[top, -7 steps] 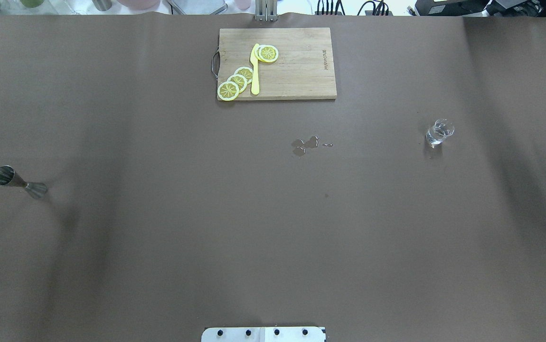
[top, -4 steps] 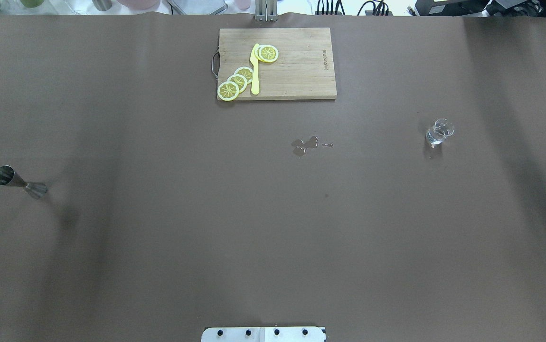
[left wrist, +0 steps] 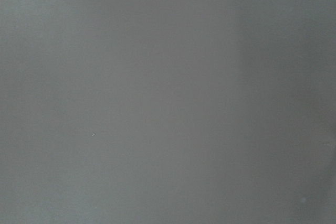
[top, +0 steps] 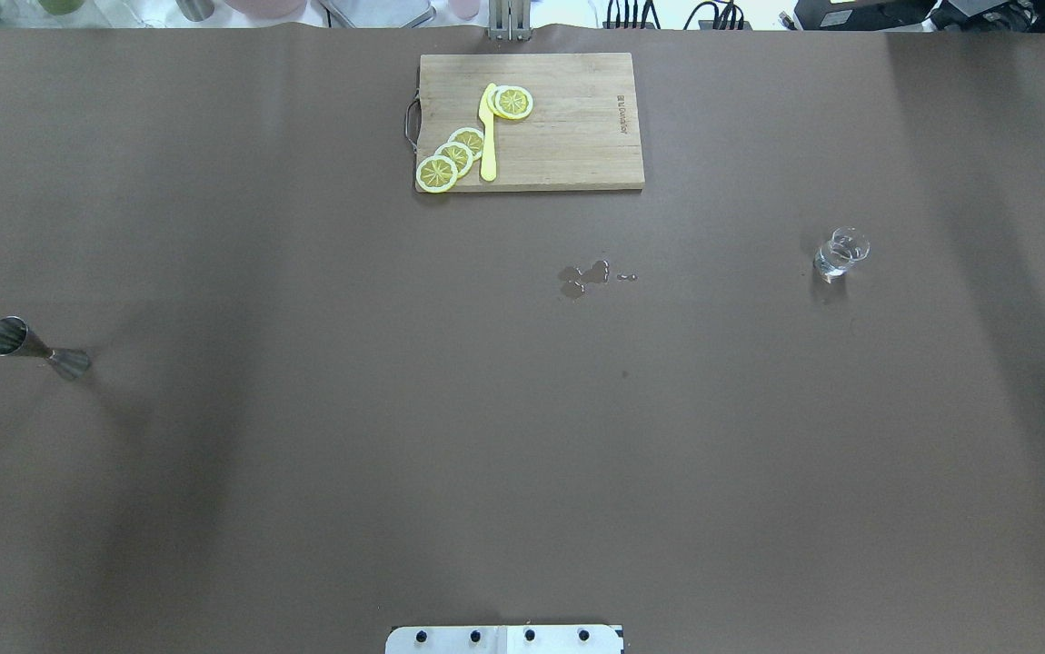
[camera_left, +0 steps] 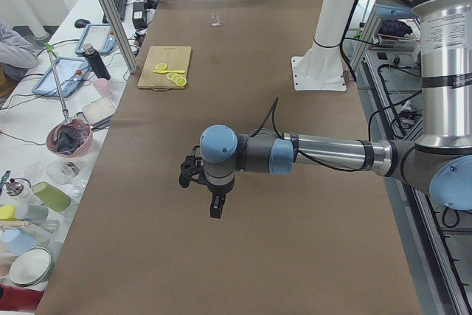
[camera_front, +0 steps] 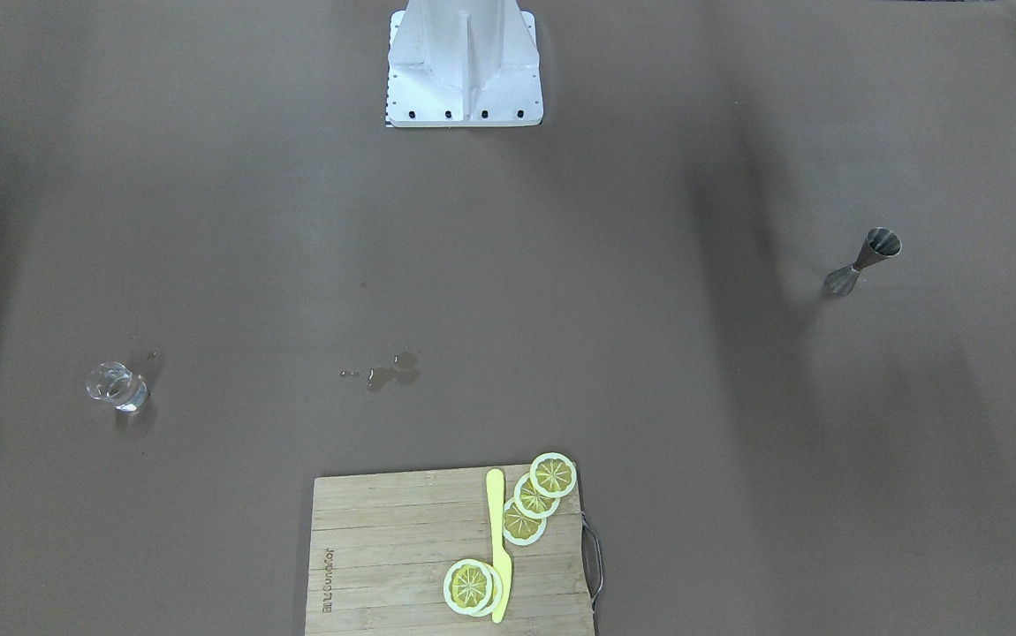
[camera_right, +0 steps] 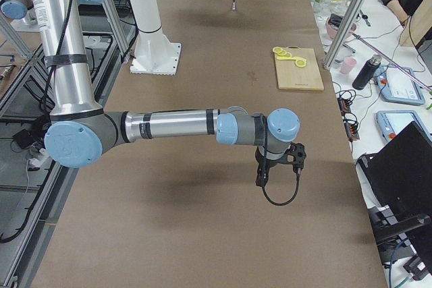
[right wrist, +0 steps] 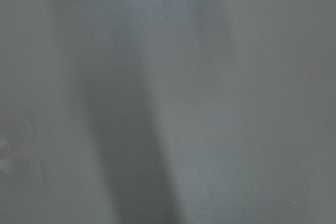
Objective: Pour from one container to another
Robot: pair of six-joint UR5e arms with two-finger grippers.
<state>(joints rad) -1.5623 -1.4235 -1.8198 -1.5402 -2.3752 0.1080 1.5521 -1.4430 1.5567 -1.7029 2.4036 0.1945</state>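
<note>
The small clear glass tumbler (top: 840, 254) stands on the brown table at the right of the overhead view, also seen as tumbler (camera_front: 117, 386) and, far off, tumbler (camera_left: 215, 19). The grey steel jigger (top: 36, 349) stands upright near the left edge; it shows again as jigger (camera_front: 861, 261) and jigger (camera_right: 233, 0). Neither gripper is in the overhead or front views. The left gripper (camera_left: 214, 210) hangs over bare table, far from the jigger. The right gripper (camera_right: 260, 179) hangs likewise, far from the tumbler. Whether either is open or shut I cannot tell. Both wrist views show only blurred table.
A wooden cutting board (top: 577, 145) with lemon slices (top: 454, 156) and a yellow knife (top: 488, 136) lies at the far middle. A small puddle (top: 584, 276) wets the table centre. The robot's base (camera_front: 464, 66) stands at the near edge. Cluttered benches and seated people flank the table.
A dark part at the overhead view's upper right edge has left the frame and the arm shadows on the table have drifted. Tumbler and jigger have not moved.
</note>
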